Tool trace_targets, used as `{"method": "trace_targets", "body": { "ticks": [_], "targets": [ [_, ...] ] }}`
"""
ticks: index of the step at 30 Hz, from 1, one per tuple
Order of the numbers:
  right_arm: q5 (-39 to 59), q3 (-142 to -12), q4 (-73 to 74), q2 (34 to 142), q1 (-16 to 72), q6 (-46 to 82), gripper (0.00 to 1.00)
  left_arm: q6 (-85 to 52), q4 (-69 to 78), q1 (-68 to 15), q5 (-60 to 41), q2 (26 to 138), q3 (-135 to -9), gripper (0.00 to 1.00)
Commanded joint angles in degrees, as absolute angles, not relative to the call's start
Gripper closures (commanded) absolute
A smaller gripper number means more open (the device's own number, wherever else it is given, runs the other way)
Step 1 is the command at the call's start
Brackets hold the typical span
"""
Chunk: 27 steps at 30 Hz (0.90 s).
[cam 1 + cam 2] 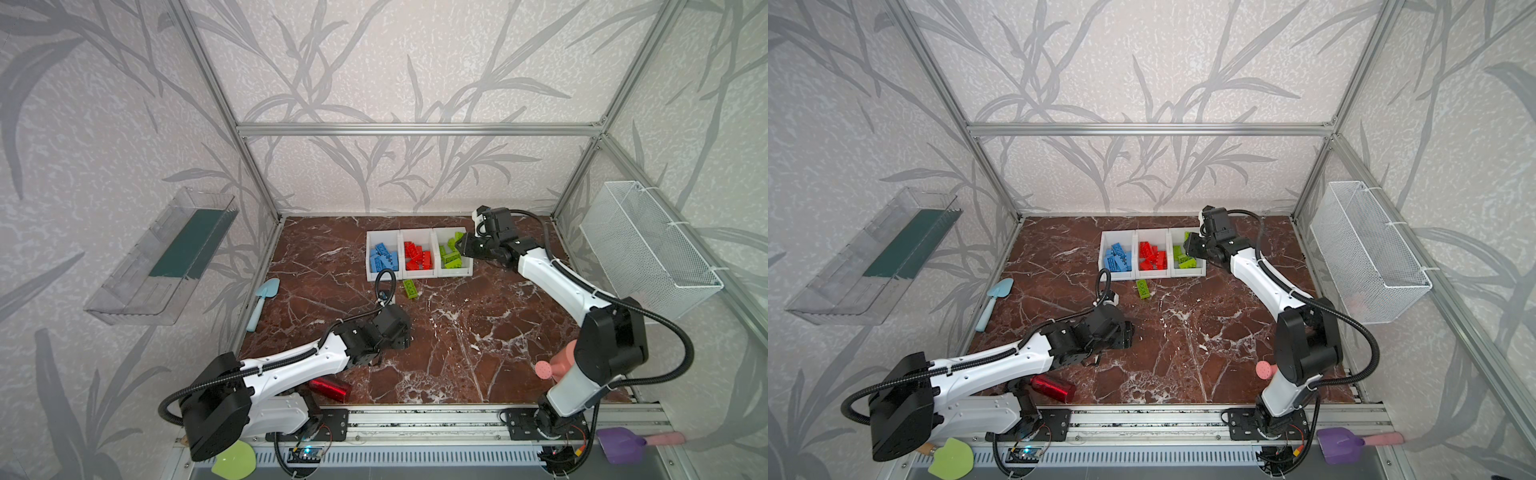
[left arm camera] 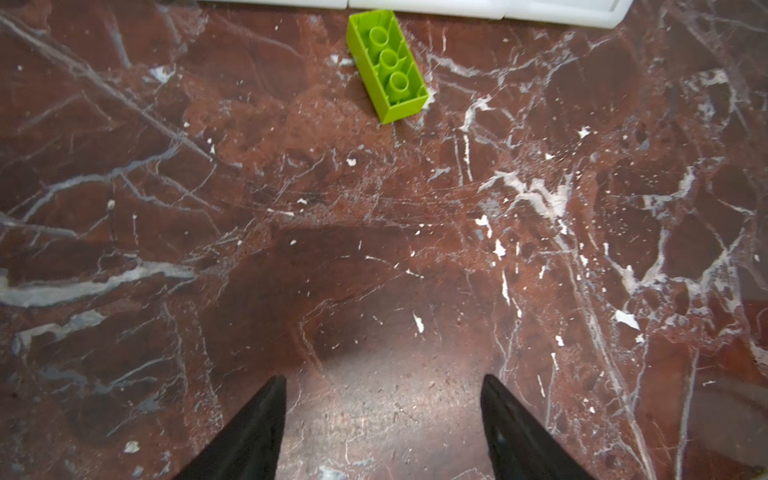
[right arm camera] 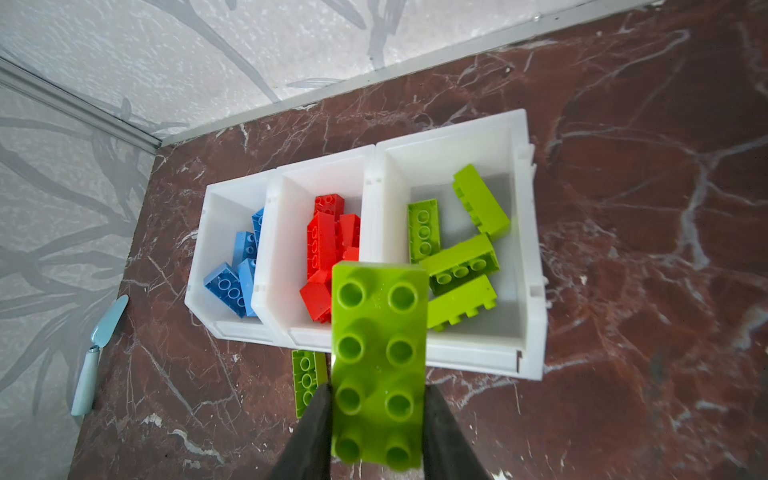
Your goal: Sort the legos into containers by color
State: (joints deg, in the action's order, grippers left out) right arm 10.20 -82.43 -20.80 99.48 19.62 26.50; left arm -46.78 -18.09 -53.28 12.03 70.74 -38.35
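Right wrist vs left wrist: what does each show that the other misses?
Right wrist only: the right gripper shut on a green lego, the insides of the containers with blue legos, red legos and green legos sorted, and a pale blue trowel. Left wrist only: the left gripper open, holding nothing, over bare table. Both: the loose green lego lying on the table just in front of the containers' front lip.

Two white-shelled arms [image 1: 552, 274], black joint housings [image 1: 615, 345], black ribbed cables [image 1: 690, 353], dark tapered gripper fingers [image 2: 257, 428]
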Motion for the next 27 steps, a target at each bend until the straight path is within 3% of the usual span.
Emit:
{"method": "trace_targets", "body": {
  "ticks": [1,8,16,18,23,27],
  "targets": [
    [11.5,-88.8,-24.57,105.23,19.86,24.01,0.76,-49.2,-17.11,-53.26,13.41,72.23,-36.87,0.26],
    [10.97,-102.88,-30.93,117.86,19.26,20.67,0.75,-48.95,-15.93,-53.26,12.66,75.3,-37.41,0.26],
    [11.22,-104.67,-30.72,121.71,18.54,20.92,0.71,-49.31,-15.88,-53.26,14.1,73.3,-36.4,0.27],
    [11.59,-105.26,-31.08,122.3,18.54,20.69,0.66,-49.39,-16.3,-53.26,14.97,72.83,-36.42,0.27],
    [12.13,-105.79,-31.08,122.14,18.37,20.28,0.39,-48.71,-18.54,-53.17,15.45,73.38,-38.48,0.27],
    [11.59,-105.59,-31.04,120.18,18.41,20.06,0.29,-48.17,-17.91,-52.94,15.49,73.47,-38.99,0.26]
  ]
}}
